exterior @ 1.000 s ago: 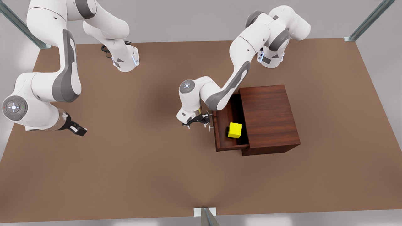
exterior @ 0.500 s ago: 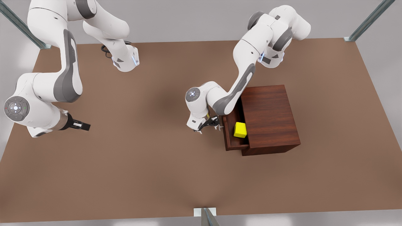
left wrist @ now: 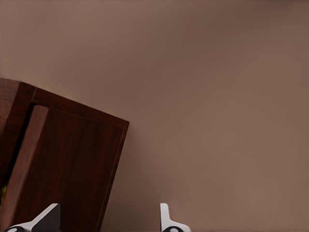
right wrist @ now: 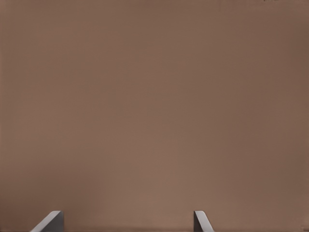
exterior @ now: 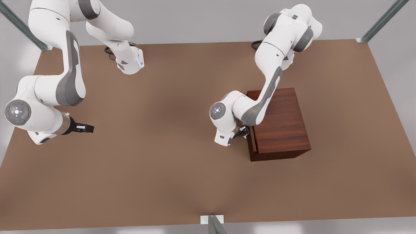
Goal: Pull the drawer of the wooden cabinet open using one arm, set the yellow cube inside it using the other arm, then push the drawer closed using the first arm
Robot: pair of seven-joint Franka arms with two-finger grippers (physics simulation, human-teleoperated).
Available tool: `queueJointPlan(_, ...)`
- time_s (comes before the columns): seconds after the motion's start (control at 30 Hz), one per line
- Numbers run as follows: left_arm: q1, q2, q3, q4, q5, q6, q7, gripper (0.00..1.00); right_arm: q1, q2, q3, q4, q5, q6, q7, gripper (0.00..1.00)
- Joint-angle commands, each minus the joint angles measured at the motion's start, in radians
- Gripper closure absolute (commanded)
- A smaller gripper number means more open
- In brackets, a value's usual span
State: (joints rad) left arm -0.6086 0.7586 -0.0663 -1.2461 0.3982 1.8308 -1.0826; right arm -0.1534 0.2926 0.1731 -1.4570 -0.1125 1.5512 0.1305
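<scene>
The dark reddish-brown wooden cabinet (exterior: 279, 122) stood on the brown worktop (exterior: 162, 169), its drawer (exterior: 252, 144) nearly flush. The left hand (exterior: 242, 132), fingers spread wide, was pressed against the drawer front. The right hand (exterior: 85, 128), fingers wide and empty, waited well apart from the cabinet.

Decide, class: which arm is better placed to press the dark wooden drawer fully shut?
Left. The left gripper sits open at the front of the dark reddish-brown drawer, which is nearly flush with the wooden cabinet. The right gripper waits open, far across the brown table.
</scene>
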Motion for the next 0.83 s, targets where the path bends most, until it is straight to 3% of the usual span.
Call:
queueJointPlan(0.0,0.003,-0.002,0.005,0.001,0.001,-0.021,0.107,0.00,0.000,-0.001,0.000,0.000,-0.001,0.000,-0.104,0.00)
queueJointPlan(0.4,0.012,-0.012,0.057,0.001,0.001,-0.025,0.191,0.00,-0.002,-0.001,0.000,0.001,-0.006,0.000,-0.106,0.00)
queueJointPlan(0.47,0.098,-0.179,0.059,0.027,-0.157,-0.108,0.252,0.00,-0.002,-0.001,0.000,0.001,-0.006,0.000,-0.106,0.00)
queueJointPlan(0.53,0.276,-0.393,0.060,0.065,-0.291,-0.367,0.732,0.00,-0.002,-0.001,0.000,0.001,-0.006,0.000,-0.106,0.00)
queueJointPlan(0.6,0.550,-0.430,0.059,0.031,-0.501,-0.459,1.234,0.00,-0.002,-0.001,0.000,0.001,-0.006,0.000,-0.106,0.00)
queueJointPlan(0.63,0.581,-0.504,0.054,-0.109,-0.512,-0.339,1.262,0.00,-0.002,-0.001,0.000,0.001,-0.006,0.000,-0.106,0.00)
queueJointPlan(0.67,0.556,-0.693,0.045,-0.444,-0.447,-0.041,1.087,0.00,-0.002,-0.001,0.000,0.001,-0.006,0.000,-0.106,0.00)
queueJointPlan(0.77,0.546,-0.567,0.043,-0.213,-0.444,-0.123,1.055,0.00,-0.003,-0.001,0.000,0.001,-0.006,0.000,-0.107,0.00)
queueJointPlan(0.8,0.541,-0.562,0.043,-0.208,-0.443,-0.128,1.057,0.00,-0.003,-0.001,0.000,0.001,-0.006,0.000,-0.107,0.00)
